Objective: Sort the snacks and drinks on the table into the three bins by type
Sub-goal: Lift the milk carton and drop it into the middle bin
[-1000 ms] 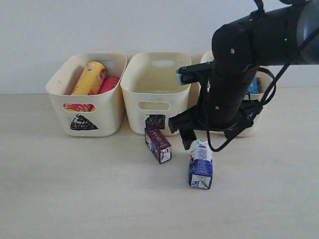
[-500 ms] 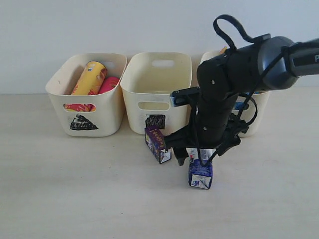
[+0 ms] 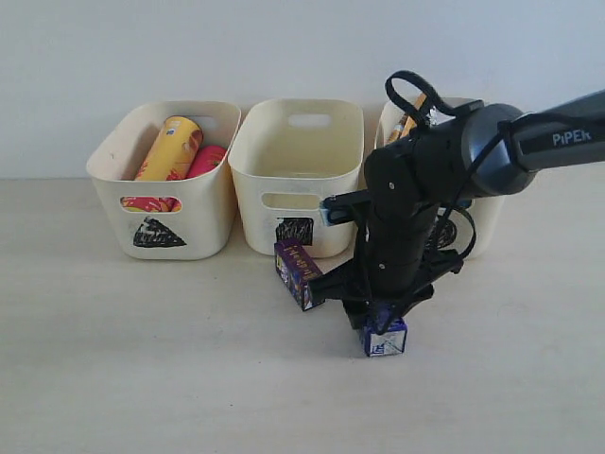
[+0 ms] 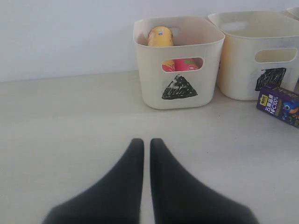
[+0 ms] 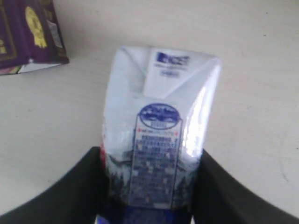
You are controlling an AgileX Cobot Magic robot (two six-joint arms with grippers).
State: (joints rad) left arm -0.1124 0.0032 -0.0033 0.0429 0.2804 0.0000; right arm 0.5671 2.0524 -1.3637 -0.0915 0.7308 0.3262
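Note:
The blue and white carton [image 3: 384, 340] [image 5: 159, 135] lies on the table [image 3: 142, 369] in front of the bins. My right gripper [image 3: 378, 323] [image 5: 150, 156] has come down over it, and both fingers press against its sides. The dark purple carton [image 3: 300, 274] [image 5: 28, 37] [image 4: 279, 105] lies just to its left, before the square bin [image 3: 293, 180]. The yellow tube [image 3: 170, 148] and pink tube [image 3: 208, 159] lean inside the triangle bin [image 3: 203, 213] [image 4: 149, 79]. My left gripper [image 4: 146, 142] hovers shut over bare table, away from everything.
The circle bin [image 3: 489, 222] stands behind my right arm and is mostly hidden; an orange bag edge [image 3: 414, 112] peeks over its rim. The blue bag is hidden. A pale wall runs behind the bins.
My right arm has dropped from above the blue and white carton down onto it, and the fingers now hug its sides. The purple carton and bins stayed put.

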